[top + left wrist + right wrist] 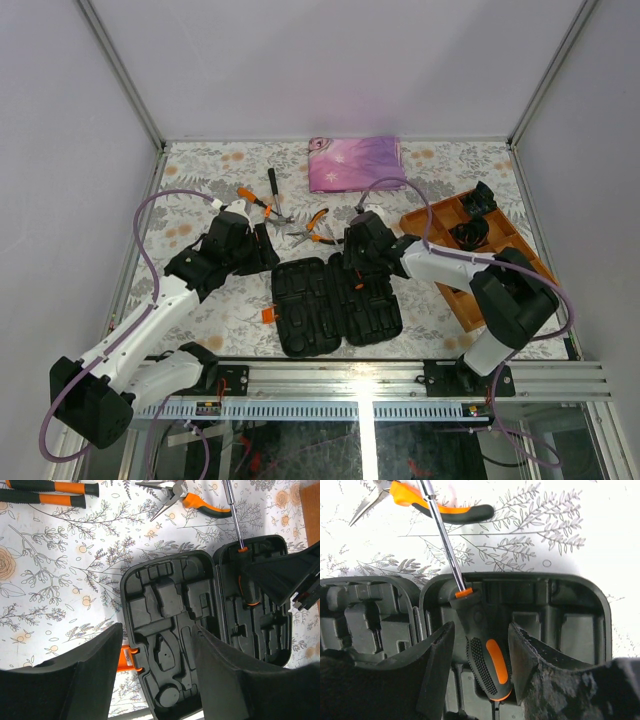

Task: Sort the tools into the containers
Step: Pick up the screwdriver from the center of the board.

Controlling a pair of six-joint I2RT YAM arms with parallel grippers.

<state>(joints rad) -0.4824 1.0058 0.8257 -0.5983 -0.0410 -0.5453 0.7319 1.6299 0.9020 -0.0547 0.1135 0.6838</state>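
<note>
The black tool case (310, 310) lies open and flat at the near middle of the table, its moulded slots facing up. An orange-and-black screwdriver (487, 650) rests with its handle in the case's right half (560, 610), and its metal shaft sticks out over the far rim. My right gripper (481, 627) is open and straddles that handle, with a gap showing on the left side. My left gripper (158, 630) is open and holds nothing, hovering near the case's back left corner. Orange-handled pliers (315, 228), a second pair (252, 200) and a slim hammer (272, 190) lie on the cloth beyond the case.
A folded pink-purple cloth (355, 162) lies at the back. A wooden tray (500, 235) with black coiled bundles stands at the right. An orange latch (127, 660) juts from the case's left edge. The flowered tablecloth (200, 300) covers the table between white walls.
</note>
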